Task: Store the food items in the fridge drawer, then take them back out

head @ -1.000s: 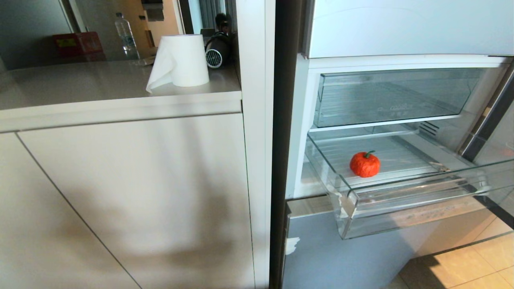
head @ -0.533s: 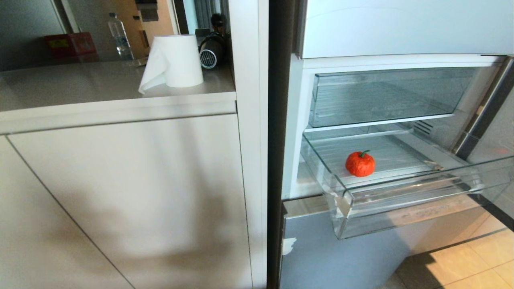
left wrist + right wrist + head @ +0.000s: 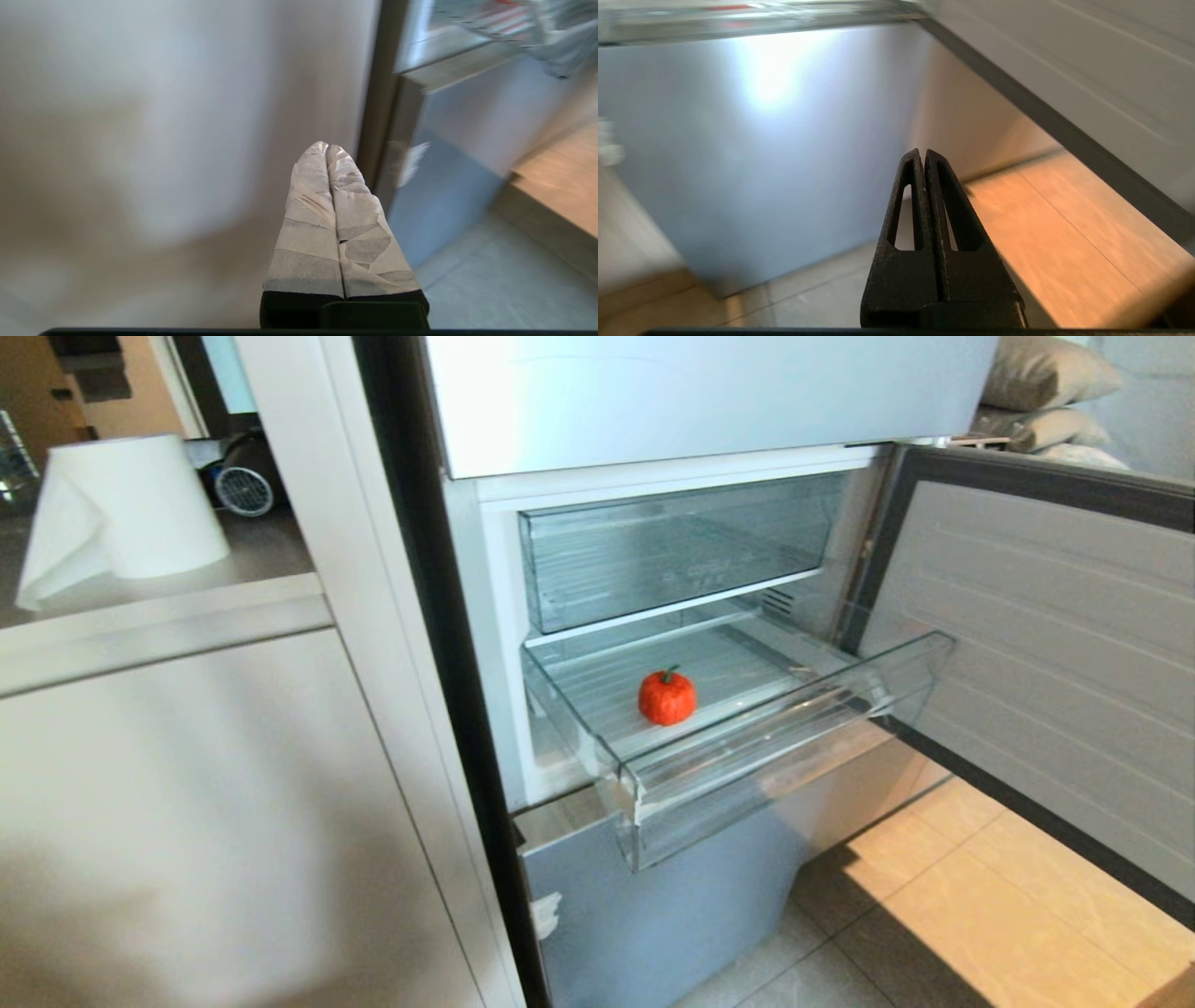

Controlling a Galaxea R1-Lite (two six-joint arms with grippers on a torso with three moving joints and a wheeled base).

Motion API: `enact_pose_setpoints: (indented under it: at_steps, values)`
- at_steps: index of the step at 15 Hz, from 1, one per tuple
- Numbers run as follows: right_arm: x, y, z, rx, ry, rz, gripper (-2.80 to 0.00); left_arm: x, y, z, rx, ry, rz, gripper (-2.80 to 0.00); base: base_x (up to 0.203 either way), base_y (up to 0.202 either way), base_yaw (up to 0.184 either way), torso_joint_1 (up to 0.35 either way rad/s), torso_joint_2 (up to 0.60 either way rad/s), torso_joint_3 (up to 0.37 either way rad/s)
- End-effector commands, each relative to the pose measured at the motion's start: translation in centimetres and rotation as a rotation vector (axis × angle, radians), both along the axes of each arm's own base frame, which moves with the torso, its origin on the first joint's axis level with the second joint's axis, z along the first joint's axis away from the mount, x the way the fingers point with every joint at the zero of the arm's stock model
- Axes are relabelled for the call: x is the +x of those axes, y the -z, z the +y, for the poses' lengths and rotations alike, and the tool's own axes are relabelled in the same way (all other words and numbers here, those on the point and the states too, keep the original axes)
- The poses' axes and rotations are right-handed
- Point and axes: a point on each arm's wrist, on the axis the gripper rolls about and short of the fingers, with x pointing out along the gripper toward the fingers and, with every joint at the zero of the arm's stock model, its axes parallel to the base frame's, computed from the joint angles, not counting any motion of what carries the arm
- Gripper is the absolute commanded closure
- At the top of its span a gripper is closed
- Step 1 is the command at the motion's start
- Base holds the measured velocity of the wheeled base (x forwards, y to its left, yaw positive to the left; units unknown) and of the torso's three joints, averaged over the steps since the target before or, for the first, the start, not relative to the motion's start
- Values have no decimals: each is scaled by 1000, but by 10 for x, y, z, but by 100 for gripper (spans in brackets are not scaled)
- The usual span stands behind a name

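Both hands are seen closed and empty, the left hand (image 3: 327, 148) low beside the cabinet, the right hand (image 3: 922, 153) low before the pale-blue panel (image 3: 752, 140). An orange-red fruit (image 3: 667, 697) is seen resting on the ribbed floor of the pulled-out fridge drawer (image 3: 775, 747).

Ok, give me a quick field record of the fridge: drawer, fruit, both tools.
drawer: pulled out, open
upper bin: pushed in, nothing seen in it
fruit: one orange-red piece with a green stem, on the drawer floor
apple: not in view
fridge door: swung open to the right
left tool: shut, holding nothing, low by the cabinet front
right tool: shut, holding nothing, low before the blue bottom panel
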Motion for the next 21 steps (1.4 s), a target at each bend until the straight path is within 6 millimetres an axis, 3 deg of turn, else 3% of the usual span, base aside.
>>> enact_pose_setpoints:
  at_steps: [1,9,12,17,21]
  values:
    - [0,0,0,-1,-1,1,0,0,0,0,0,0,-1,0,-4,10,-177,1,2,1]
    - [0,0,0,16,-6,0,0,0,0,0,0,0,0,0,0,8,-169,1,2,3]
    - [4,-2,0,23,-3,47,0,0,0,0,0,0,-1,0,-1,1,-29,1,1,1]
    - [16,-61,-2,272,141,33,0,0,0,0,1,0,2,0,0,0,0,0,0,0]
    - [48,-89,-12,409,510,93,0,0,0,0,0,0,-1,0,0,0,0,0,0,0]
